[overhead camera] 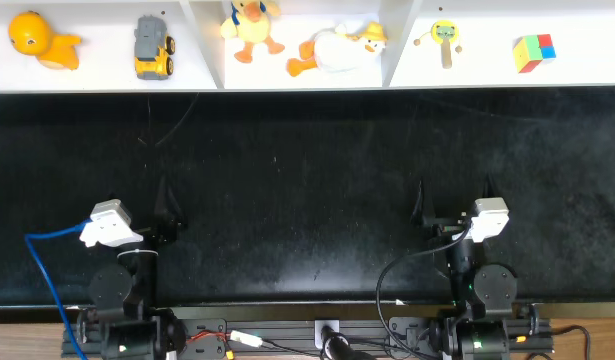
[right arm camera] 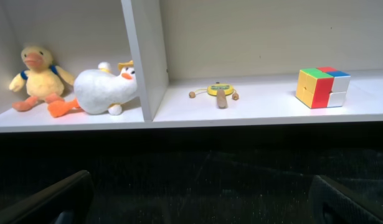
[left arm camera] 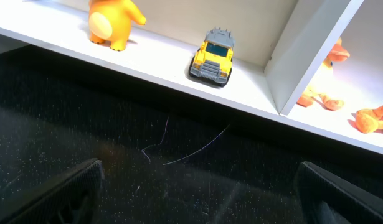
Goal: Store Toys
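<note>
A black desk (overhead camera: pixel 307 170) with a faintly speckled surface fills the middle ground. Thin pale scratches (left arm camera: pixel 179 149) curve across it in the left wrist view. A blue cable (overhead camera: pixel 45 270) loops over its near-left edge, and a black cable (overhead camera: pixel 385 285) arcs over the near right

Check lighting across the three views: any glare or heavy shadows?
Top view: white shelf very bright against the black mat, no hard glare. Left wrist view: truck evenly lit; faint streaks on the mat catch light. Right wrist view: dimmer, no glare on the cube; dark fingers barely separate from mat.
</note>
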